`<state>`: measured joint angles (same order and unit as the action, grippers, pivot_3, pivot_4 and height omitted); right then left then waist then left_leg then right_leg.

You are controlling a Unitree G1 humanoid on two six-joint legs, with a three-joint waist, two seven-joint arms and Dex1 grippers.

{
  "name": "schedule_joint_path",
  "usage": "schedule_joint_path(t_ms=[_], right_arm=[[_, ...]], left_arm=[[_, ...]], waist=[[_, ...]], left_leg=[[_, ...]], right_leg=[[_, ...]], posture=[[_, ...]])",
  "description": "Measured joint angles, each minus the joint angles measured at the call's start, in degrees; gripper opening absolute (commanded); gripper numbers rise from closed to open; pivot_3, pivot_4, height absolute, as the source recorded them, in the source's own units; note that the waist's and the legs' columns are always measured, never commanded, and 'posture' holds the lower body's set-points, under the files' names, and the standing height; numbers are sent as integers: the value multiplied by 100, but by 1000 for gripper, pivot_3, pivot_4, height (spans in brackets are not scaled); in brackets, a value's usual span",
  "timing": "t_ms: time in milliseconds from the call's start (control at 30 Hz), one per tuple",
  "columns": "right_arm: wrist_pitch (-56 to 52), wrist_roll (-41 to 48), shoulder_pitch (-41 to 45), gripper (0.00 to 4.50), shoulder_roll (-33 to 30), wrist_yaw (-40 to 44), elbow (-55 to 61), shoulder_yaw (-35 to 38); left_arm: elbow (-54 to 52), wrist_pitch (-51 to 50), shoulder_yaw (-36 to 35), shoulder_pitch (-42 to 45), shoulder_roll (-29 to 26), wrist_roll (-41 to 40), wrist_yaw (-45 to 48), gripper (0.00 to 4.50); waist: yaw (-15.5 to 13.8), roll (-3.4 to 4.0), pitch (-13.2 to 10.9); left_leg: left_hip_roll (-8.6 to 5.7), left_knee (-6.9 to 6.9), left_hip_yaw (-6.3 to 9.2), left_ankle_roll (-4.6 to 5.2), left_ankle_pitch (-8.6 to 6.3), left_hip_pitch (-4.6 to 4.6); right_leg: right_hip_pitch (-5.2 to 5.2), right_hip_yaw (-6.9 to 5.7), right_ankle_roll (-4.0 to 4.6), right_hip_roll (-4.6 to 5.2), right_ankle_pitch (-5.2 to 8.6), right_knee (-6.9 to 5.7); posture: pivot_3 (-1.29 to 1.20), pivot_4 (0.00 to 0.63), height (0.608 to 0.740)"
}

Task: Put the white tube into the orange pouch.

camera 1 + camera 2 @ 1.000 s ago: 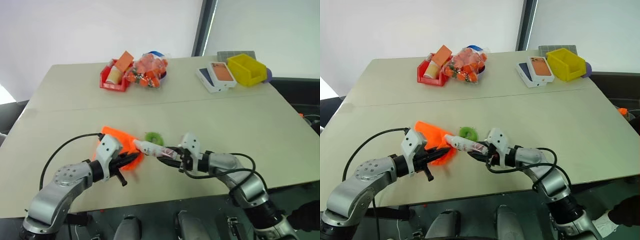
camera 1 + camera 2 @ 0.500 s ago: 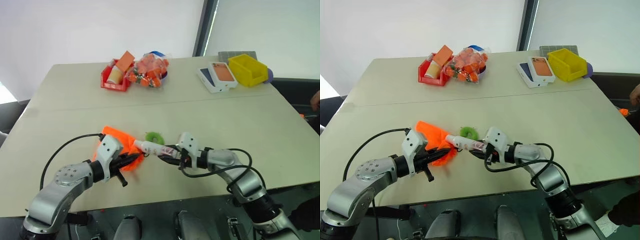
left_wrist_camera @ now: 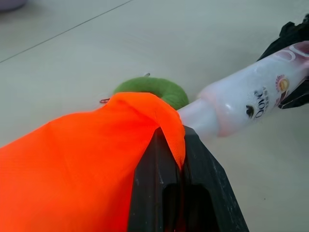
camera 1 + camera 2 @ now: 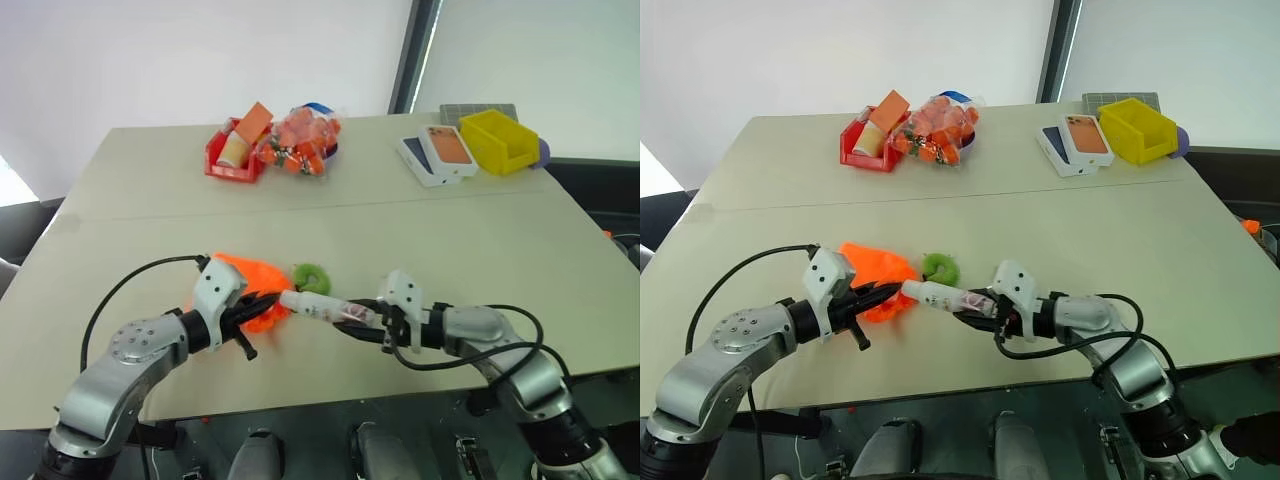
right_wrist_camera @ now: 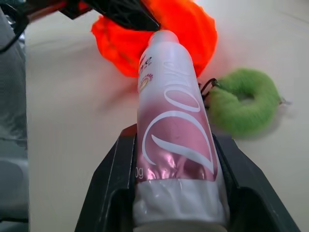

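- Right gripper (image 4: pixel 352 322) has its jaws pinching the white tube (image 4: pixel 325 308) by the crimped end, cap end aimed at the orange pouch (image 4: pixel 252 281).
- The tube hangs above the bench (image 4: pixel 400 240), just beside the green ring (image 4: pixel 311 278) and nearer the robot than it.
- The tube's cap tip meets the pouch's edge; from the left wrist view the cap (image 3: pixel 198 118) sits right at the orange fabric's fold.
- Left gripper (image 4: pixel 268 303) has its jaws pressed together on a fold of the pouch, holding that edge up off the bench.
- The green ring lies on the bench, close to the pouch on the side facing the right gripper.
- Far beyond the pouch: a red bin (image 4: pixel 226 163) with a clear bag of orange items (image 4: pixel 297 140) beside it, and off towards the far right corner, phone boxes (image 4: pixel 435 155) next to a yellow bin (image 4: pixel 498 139).
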<state>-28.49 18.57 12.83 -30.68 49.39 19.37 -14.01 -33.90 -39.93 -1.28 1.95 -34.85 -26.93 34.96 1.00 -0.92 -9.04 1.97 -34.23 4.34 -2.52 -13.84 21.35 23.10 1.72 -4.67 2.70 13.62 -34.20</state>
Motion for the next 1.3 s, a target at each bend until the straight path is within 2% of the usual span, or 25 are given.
schedule_joint_path(t_ms=[500, 900, 967, 1000, 1067, 1133, 1300], right_arm=[[283, -783, 840, 1361, 826, -227, -900, -720], [360, -1645, 1803, 1361, 1922, -932, -2072, -1286], [344, -1674, 1832, 2228, 1941, -865, -2096, -1300], [324, -1674, 1831, 2525, 1901, -797, -2100, -1292], [245, -1636, 1788, 3621, 1807, -666, -2102, -1254], [187, -1583, 1700, 4434, 1764, -615, -2050, -1165], [10, -1242, 1358, 4434, 1540, -451, -1457, -812]], left_arm=[[-86, 29, 169, -25, -91, -3, 121, 0], [-113, 74, 256, -193, -120, 33, 154, 0], [-113, 91, 258, -228, -119, 38, 157, 0], [-114, 91, 264, -261, -121, 36, 179, 0], [-113, 91, 283, -348, -121, 30, 222, 0], [-117, 88, 288, -395, -134, 18, 255, 0], [-130, 64, 224, -486, -124, -75, 263, 0]], waist=[[-1, 1, 0], [14, 1, 4], [12, 3, 5], [7, 3, 5], [11, 3, 5], [12, 3, 5], [10, 4, 4]], left_leg=[[0, 1, 0, 0, 0, 0], [0, 1, 1, -2, 2, -4], [0, 3, 2, -2, 2, -5], [0, 3, 2, -2, 2, -4], [0, 3, 1, -2, 2, -3], [0, 3, 1, -2, 2, -2], [0, 3, 2, -2, 2, -2]], right_leg=[[0, 0, 7, -1, -5, -3], [2, 0, 20, -2, -13, -14], [2, 0, 20, -2, -13, -15], [2, 0, 20, -2, -13, -14], [2, 0, 20, -2, -13, -12], [3, 0, 19, -2, -13, -12], [4, 0, 8, -2, -6, -12]], posture=[[0, 150, 740], [0, 150, 740], [0, 150, 740], [0, 150, 740], [0, 150, 740], [0, 150, 740], [0, 150, 740]])
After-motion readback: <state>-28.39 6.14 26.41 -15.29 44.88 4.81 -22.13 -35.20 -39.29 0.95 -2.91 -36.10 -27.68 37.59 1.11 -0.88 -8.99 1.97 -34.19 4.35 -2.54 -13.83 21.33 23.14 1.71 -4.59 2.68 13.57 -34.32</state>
